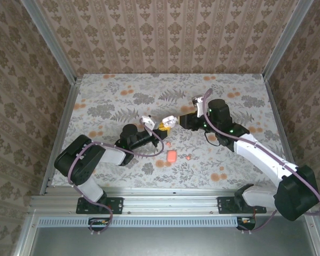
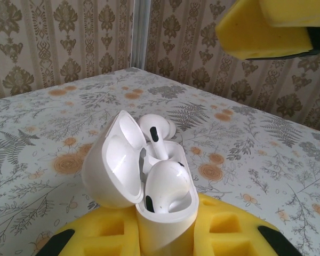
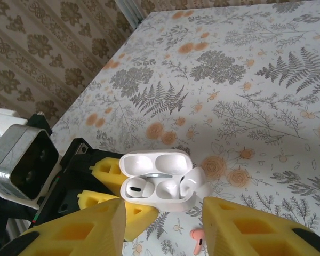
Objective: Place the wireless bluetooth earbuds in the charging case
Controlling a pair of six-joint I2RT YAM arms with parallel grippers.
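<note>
It was a robot test cell in a lab: damask wallpaper panels (image 1: 165, 32) (floral print on the tabletop (image 1: 122, 88) too) were boxed in by aluminium frame posts (image 1: 49, 42) — with an extruded mounting rail (image 1: 170, 203) along the near edge.

left arm (image 1: 88, 157): elbow folded low, forearm lying rightward | left hand (image 1: 149, 126): clamped on the open white charging case (image 2: 168, 208) | right arm (image 1: 261, 154): stretched diagonally up-left, wrist turned leftward | right hand (image 1: 172, 121): jaws apart, tips facing the left hand, close by
</note>
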